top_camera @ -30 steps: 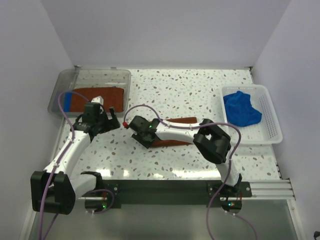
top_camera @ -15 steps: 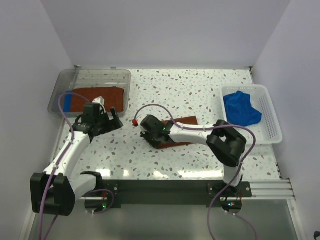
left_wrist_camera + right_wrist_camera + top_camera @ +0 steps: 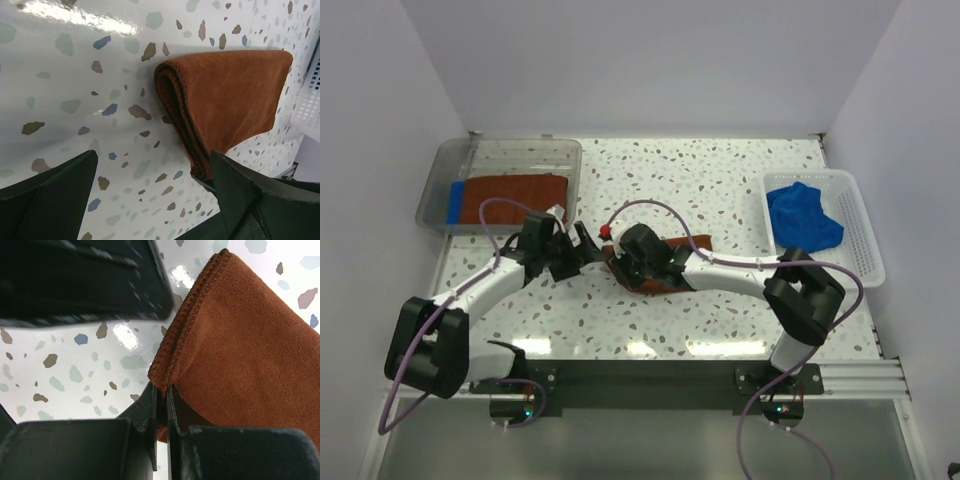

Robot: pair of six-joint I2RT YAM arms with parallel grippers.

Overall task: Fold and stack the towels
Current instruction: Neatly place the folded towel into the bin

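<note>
A folded rust-brown towel lies mid-table; its layered fold shows in the left wrist view. My right gripper is shut on the towel's hemmed left edge, and the cloth is pinched between the fingers. My left gripper stands open just left of that edge. Its fingers straddle bare table, and the right finger is close to the fold. Another rust-brown towel and a blue towel lie in the tray. A crumpled blue towel sits in the basket.
The clear plastic tray stands at the back left. The white mesh basket stands at the right edge. Both grippers crowd together at the towel's left end. Purple cables loop over both arms.
My right gripper closed on the towel's edge and rose a little, and the towel now lies doubled over. My left arm swung right from near the tray to the towel's left end, still open.
</note>
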